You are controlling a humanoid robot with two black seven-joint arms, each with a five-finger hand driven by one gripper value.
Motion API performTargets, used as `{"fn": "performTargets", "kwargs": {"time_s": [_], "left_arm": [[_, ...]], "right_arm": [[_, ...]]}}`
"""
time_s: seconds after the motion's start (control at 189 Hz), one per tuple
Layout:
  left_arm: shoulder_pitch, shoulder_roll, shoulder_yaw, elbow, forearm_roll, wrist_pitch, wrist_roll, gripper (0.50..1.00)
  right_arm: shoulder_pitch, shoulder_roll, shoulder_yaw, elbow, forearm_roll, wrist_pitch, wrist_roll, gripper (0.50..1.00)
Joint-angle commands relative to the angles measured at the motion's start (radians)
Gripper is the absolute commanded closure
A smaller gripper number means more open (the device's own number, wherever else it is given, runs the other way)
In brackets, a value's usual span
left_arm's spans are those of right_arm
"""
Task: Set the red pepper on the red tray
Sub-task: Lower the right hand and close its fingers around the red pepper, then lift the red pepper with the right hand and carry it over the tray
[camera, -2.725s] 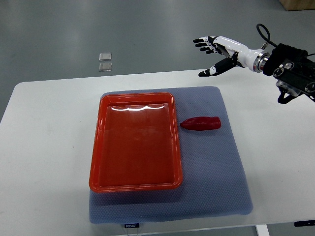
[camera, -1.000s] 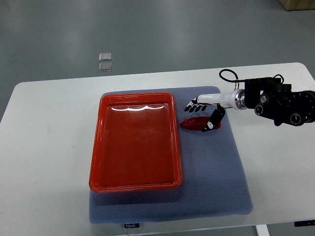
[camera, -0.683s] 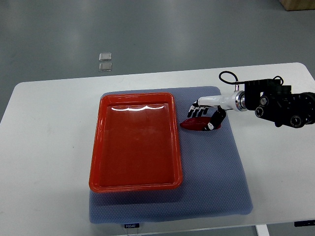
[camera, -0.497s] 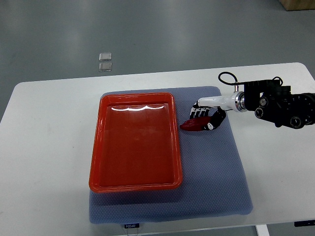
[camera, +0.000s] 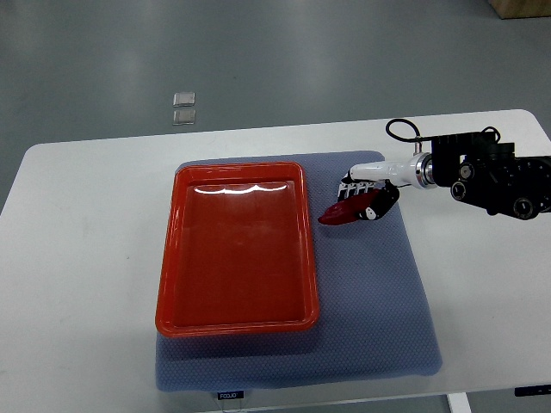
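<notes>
**Now gripping the red pepper beside the tray**

Right now I am reaching in from the right edge with my right hand (camera: 366, 200), and its fingers (camera: 351, 186) are curling over the red pepper (camera: 343, 212), with the thumb pressing in from the near side. So the hand is closed around the pepper and holding it.

The red pepper is showing as a small, elongated, glossy dark-red piece, tapering to a blunt point at its left end. That tip is pointing toward the red tray (camera: 172, 258) and sitting just beside the tray's right rim, apart from it. The wider right end is disappearing under my fingers, so I am seeing only the left part clearly. Whether the pepper is resting on the mat or lifted slightly off it, I cannot tell from this steep angle.

The red tray is lying lengthwise on the blue-grey mat (camera: 379, 301), a shallow rectangle with rounded corners, its far end catching a glare from the lights. The mat is covering the middle of the white table (camera: 77, 258).

My black forearm housing (camera: 491, 172), with a looped black cable at the wrist, is stretching across the table's right side. Two small clear squares (camera: 183, 107) are lying on the grey floor beyond the table.
</notes>
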Motion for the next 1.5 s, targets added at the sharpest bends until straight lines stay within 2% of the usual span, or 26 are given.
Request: {"fn": "performTargets", "kwargs": {"time_s": [0.0,0.228,0.487,0.746,1.053,1.18,1.28,1.497], "left_arm": [[0.0,0.0,0.0,0.0,-0.001,0.0,0.0,0.5],[0.0,0.0,0.0,0.0,0.001,0.0,0.0,0.5],[0.0,0.0,-0.002,0.0,-0.001,0.0,0.0,0.5],[0.0,0.0,-0.002,0.0,0.001,0.0,0.0,0.5],[0.0,0.0,-0.002,0.0,0.001,0.0,0.0,0.5],[0.0,0.0,-0.002,0.0,0.001,0.0,0.0,0.5],[0.0,0.0,-0.002,0.002,0.001,0.0,0.0,0.5],[0.0,0.0,-0.002,0.0,-0.001,0.0,0.0,0.5]], "right_arm": [[0.037,-0.007,0.006,-0.001,0.001,-0.004,0.003,1.0],[0.091,0.023,0.092,0.002,0.012,0.002,0.01,0.991],[0.085,0.174,0.143,0.011,0.01,-0.003,0.01,0.981],[0.054,0.308,0.144,-0.026,0.012,-0.006,0.012,0.973],[-0.01,0.389,0.161,-0.049,0.004,-0.027,0.012,0.959],[-0.025,0.395,0.163,-0.075,0.004,-0.04,0.012,0.92],[-0.036,0.395,0.164,-0.084,0.007,-0.046,0.012,0.859],[-0.045,0.397,0.163,-0.086,0.007,-0.046,0.012,0.852]]}}
